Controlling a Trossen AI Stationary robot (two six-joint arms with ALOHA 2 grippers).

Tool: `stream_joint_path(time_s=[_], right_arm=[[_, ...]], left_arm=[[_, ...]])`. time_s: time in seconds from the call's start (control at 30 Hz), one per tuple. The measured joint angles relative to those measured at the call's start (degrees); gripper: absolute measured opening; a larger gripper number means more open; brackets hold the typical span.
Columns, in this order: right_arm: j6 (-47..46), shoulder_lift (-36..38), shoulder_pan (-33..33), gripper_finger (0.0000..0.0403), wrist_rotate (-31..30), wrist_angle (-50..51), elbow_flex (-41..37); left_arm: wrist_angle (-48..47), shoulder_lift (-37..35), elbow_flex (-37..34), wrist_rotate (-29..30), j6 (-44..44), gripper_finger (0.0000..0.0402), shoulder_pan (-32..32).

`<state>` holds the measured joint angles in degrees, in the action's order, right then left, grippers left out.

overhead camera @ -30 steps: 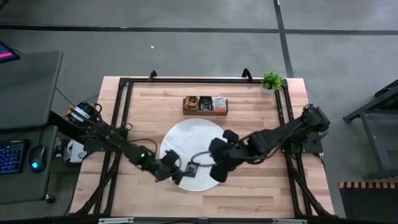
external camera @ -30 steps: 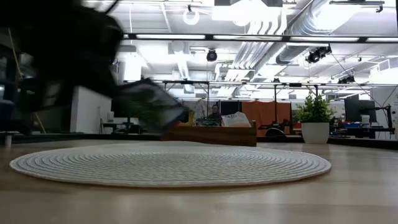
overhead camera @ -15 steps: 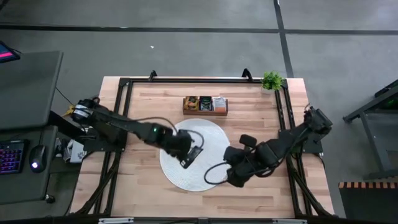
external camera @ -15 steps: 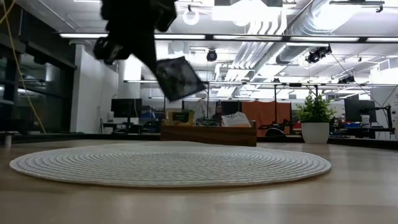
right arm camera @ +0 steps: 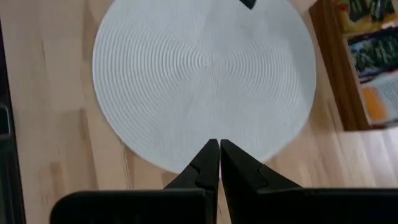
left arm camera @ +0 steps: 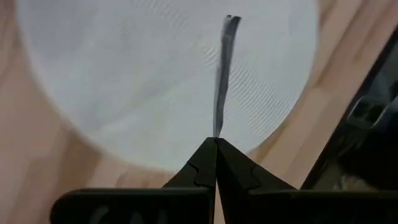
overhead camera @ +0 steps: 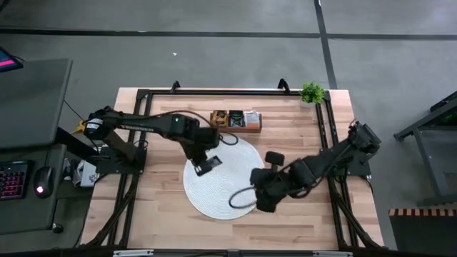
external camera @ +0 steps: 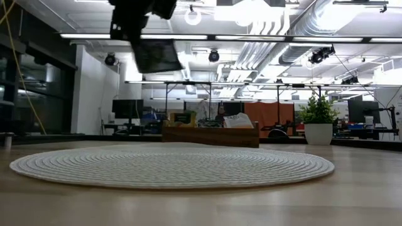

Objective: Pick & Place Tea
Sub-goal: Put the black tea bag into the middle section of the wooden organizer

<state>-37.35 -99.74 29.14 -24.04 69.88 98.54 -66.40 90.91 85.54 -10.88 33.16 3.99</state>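
Observation:
My left gripper point(overhead camera: 203, 157) hangs over the far left part of the round white mat point(overhead camera: 225, 196), shut on a black tea sachet point(overhead camera: 208, 165). In the low view this sachet point(external camera: 157, 56) hangs high above the mat point(external camera: 169, 164). In the left wrist view the sachet point(left arm camera: 221, 74) shows edge-on. More sachets stand in the brown wooden tray point(overhead camera: 235, 120) beyond the mat. My right gripper point(right arm camera: 214, 146) is shut with nothing in it, above the mat's near right edge point(overhead camera: 253, 200). My left gripper pinches the sachet by one edge point(left arm camera: 216, 132) between its two fingertips, which point steeply down. The sachet hangs below the fingers, a little tilted, lifted well clear of the mat.
A small potted plant point(overhead camera: 312, 93) stands at the table's far right corner. A black frame point(overhead camera: 143, 107) runs along the table's edges. The wooden tray point(right arm camera: 360, 62) sits just beyond the mat's far rim. Bare wood lies on both sides of the mat.
My left gripper has risen from low over the mat's near edge and swung toward the far edge and the tray, turning as it went. It carried the black sachet up, clear of the mat. My right gripper has drawn back a little toward the table's right edge.

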Motion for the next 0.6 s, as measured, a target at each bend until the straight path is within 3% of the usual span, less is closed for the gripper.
stream_joint_path(time_s=[0.33,0.6], right_arm=[[12.43,0.00,-10.38,0.0012,7.73,-19.94,-0.50],[11.68,-0.09,-14.91,0.0023,13.64,-40.49,-14.52]], left_arm=[[-13.83,0.20,1.96,-1.24,-11.93,0.0000,-2.91],[-20.29,1.16,2.01,-0.11,-16.35,0.0000,-2.38]])
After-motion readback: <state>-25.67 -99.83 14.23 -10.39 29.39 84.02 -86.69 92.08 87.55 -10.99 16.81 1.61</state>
